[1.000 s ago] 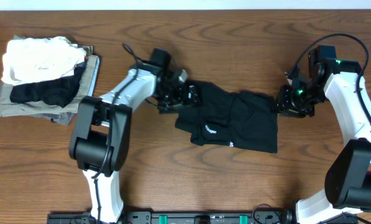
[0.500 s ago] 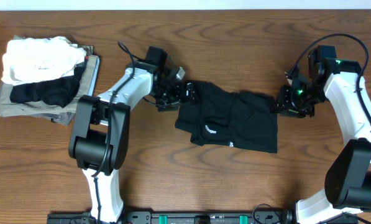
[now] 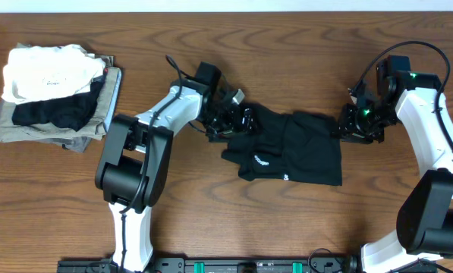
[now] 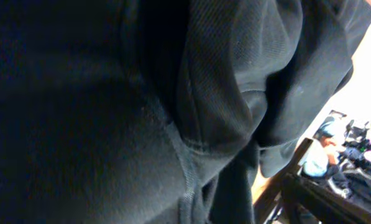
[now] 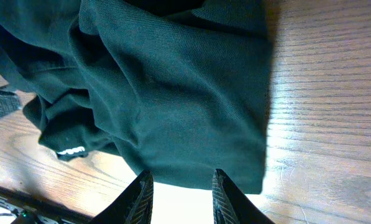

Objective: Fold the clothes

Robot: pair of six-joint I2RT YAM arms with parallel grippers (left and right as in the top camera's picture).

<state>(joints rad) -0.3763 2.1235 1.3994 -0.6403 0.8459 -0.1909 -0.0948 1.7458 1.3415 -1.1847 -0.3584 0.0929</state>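
Wood-grain desk (image 3: 211, 220); black T-shirt (image 3: 302, 152) lay between the arms. Left fingers (image 3: 240, 119) were spread wide against it; right fingers (image 5: 143, 194) stood partly apart at its hem. Folded pile (image 3: 51, 91) sat far left.

The wooden table (image 3: 211, 220) carries a crumpled black T-shirt (image 3: 294, 152) centrally and what seems a folded-garment pile (image 3: 51, 83) left.

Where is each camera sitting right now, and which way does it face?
Overhead: above the table, looking straight down; left pincer and right pincer at the black T-shirt's ends.
Left wrist: behind the left pincer, pressed close to the T-shirt; no fingers show.
Right wrist: behind the right pincer, looking past its fingers over T-shirt and table.
Shared: every view shows the T-shirt.
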